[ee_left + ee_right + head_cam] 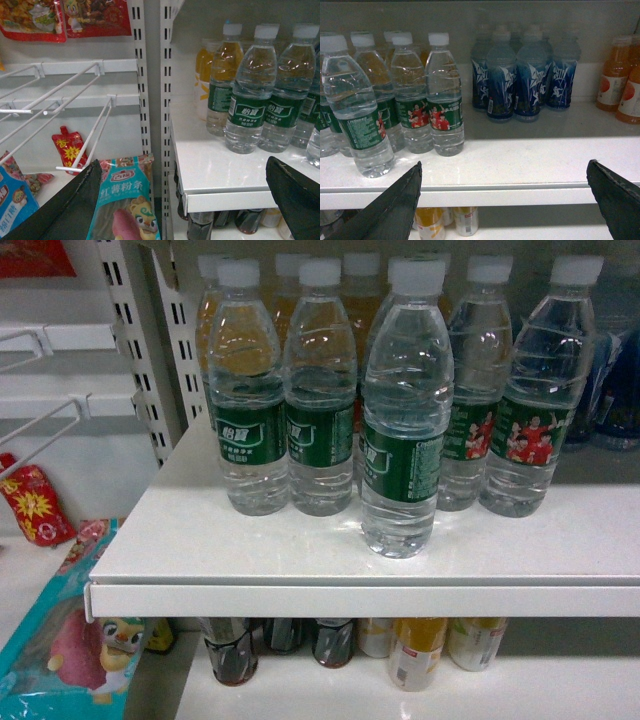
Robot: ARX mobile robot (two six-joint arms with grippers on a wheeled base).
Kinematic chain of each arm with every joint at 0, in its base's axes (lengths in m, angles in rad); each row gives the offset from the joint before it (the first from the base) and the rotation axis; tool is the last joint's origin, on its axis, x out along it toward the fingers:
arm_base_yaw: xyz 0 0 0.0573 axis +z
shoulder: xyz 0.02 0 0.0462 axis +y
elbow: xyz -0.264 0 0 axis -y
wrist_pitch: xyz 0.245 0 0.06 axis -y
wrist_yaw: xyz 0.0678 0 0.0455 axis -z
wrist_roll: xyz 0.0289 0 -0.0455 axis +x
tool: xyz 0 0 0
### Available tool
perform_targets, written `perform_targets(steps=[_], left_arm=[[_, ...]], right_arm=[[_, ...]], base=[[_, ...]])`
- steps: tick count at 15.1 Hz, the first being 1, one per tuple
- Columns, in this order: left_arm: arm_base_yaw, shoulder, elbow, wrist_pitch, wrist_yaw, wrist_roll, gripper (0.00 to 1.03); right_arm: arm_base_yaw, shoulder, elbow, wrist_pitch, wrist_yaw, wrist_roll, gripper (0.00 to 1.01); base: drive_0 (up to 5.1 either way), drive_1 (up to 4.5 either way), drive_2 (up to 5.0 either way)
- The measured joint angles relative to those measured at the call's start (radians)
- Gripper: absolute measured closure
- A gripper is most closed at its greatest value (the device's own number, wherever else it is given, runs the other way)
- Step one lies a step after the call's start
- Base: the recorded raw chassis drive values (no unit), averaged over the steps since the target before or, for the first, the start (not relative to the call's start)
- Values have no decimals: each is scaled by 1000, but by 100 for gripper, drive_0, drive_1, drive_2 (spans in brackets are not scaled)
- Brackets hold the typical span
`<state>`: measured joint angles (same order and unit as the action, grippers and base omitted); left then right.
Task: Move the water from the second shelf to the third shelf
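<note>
Right now your water bottle (404, 410) stands upright near the front edge of the white shelf (300, 550), forward of its row; it is clear, ribbed, full of colourless water, with a white cap and a dark green label. From it, two more green-label water bottles (285, 400) stand at about ten o'clock, side by side and just apart from it, and two with red-and-green labels (510, 390) stand at about two o'clock. Orange drink bottles (206, 75) sit behind the row, against the back wall. In the right wrist view you see a cluster of blue-labelled bottles (522, 75) further along the same shelf, at about two o'clock from the water, and orange juice bottles (620, 82) at the far right edge. On the shelf below, dark bottles (232, 650) and yellow-orange bottles (420, 650) show only partly under the lip.

To the left of the perforated uprights (152, 75) you have white wire hooks (60, 100) on a pale wall, with red snack packets (70, 150) and a teal bag bearing a cartoon animal (127, 200).

Your left tool (192, 200) shows two dark fingers (75, 205) spread wide, holding nothing, in front of the shelf edge. Your right tool (507, 197) is likewise spread wide and empty, its fingers (395, 205) short of the shelf lip, touching no bottle.
</note>
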<state>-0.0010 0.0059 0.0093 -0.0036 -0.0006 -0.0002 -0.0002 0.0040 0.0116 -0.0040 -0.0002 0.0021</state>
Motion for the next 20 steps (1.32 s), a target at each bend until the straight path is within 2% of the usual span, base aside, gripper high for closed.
perform_targets(steps=[20], left_arm=[[0,0,0,0,0,0,5]], right_arm=[[0,0,0,2,0,-2,3]], base=[[0,0,0]])
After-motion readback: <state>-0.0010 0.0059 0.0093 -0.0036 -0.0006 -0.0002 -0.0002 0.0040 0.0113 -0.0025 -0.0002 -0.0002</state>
